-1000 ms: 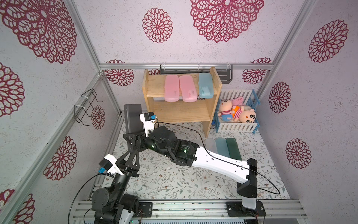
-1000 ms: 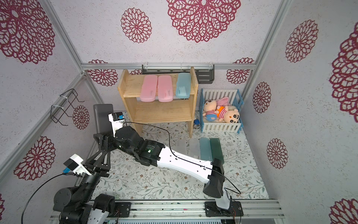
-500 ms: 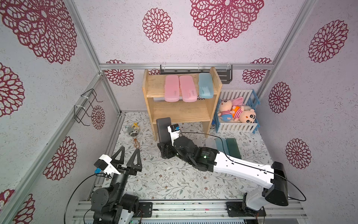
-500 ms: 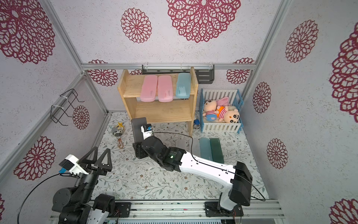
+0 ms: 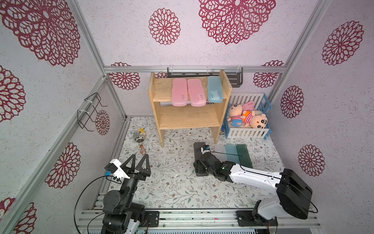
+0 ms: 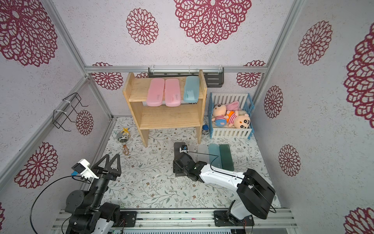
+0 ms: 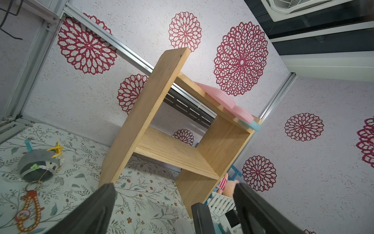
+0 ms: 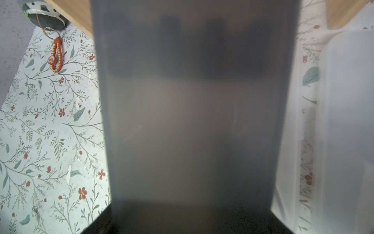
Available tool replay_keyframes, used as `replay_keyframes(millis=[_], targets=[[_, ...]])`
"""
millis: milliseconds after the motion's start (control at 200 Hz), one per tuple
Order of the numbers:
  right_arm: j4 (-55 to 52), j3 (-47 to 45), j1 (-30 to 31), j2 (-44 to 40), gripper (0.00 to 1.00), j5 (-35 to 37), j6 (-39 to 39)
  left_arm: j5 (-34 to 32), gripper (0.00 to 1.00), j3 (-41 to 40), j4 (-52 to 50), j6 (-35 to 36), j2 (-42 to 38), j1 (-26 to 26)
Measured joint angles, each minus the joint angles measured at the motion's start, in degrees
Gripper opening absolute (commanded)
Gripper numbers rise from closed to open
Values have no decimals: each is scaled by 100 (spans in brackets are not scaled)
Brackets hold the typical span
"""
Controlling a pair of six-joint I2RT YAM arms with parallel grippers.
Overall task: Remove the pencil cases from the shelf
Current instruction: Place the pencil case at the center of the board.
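Black pencil case (image 5: 197, 147), lower half hidden

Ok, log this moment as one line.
right gripper: shut on black pencil case, low near mat | left gripper: open, empty | shelf top tier: two pink cases, one light blue case

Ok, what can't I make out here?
- black pencil case: on the mat or not; right arm covers it in top views, blurred in right wrist view.
- frosted clear case: top views, near end under that arm.
- small blue thing: top views, behind shelf leg, too small.
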Motion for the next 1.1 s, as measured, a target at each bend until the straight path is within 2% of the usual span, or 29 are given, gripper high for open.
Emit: replay_keyframes(millis=[395, 795, 946, 1101], targets=[[153, 1014, -136, 1327, 58, -385, -57, -9, 97, -293, 44, 15, 470, 0], [-46, 1410, -177, 2079, 71, -354, -37, -31, 97, -289, 46, 144, 903, 0], [-133, 1401, -216, 2109, 85, -317, 4, -9, 97, -289, 83, 144, 901, 0], [-118, 1401, -234, 2109, 89, -245, 9, 2, 97, -271, 107, 203, 1036, 0]])
